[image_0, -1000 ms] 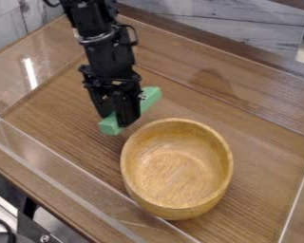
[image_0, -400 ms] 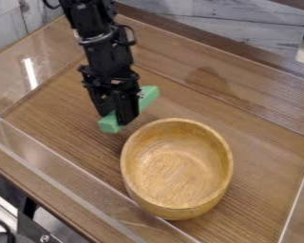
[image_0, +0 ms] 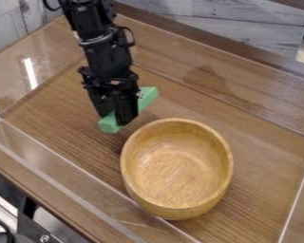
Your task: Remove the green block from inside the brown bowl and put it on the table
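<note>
The green block [image_0: 144, 96] is gripped across its middle by my black gripper [image_0: 118, 116], which is shut on it. The block sticks out on both sides of the fingers, its lower end close to or touching the table [image_0: 231, 95]. It hangs just left of and behind the brown bowl [image_0: 178, 167], outside the rim. The bowl stands upright with nothing inside it. My arm reaches down from the top left and points steeply downward.
Clear acrylic walls [image_0: 66, 195] run along the table's front and left edges. A grey surface and a pale wall lie beyond the table's far edge at the top right.
</note>
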Available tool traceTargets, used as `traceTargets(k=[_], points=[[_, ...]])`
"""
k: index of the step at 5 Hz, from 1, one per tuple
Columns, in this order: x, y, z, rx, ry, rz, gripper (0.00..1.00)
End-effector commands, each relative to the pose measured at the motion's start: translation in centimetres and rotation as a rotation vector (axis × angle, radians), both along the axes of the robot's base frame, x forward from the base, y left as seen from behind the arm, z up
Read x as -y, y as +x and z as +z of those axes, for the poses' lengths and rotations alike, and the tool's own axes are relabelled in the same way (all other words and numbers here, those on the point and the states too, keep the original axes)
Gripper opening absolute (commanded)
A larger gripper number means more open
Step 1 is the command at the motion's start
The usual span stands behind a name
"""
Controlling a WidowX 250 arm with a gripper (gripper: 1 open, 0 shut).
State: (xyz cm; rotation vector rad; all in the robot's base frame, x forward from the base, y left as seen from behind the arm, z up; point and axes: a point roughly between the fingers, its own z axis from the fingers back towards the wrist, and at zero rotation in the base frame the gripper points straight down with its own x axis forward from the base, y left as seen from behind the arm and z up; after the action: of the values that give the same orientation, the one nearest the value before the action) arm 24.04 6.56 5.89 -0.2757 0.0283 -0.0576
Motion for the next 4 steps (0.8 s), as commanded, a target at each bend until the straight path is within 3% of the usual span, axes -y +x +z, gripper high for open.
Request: traceTargets(k=[1,4], points=[[-0.85,1.11,1.12,0.049,0.018,0.014,0.00],[-1.16,1.37,0.83,0.035,0.009,0.021,0.00]])
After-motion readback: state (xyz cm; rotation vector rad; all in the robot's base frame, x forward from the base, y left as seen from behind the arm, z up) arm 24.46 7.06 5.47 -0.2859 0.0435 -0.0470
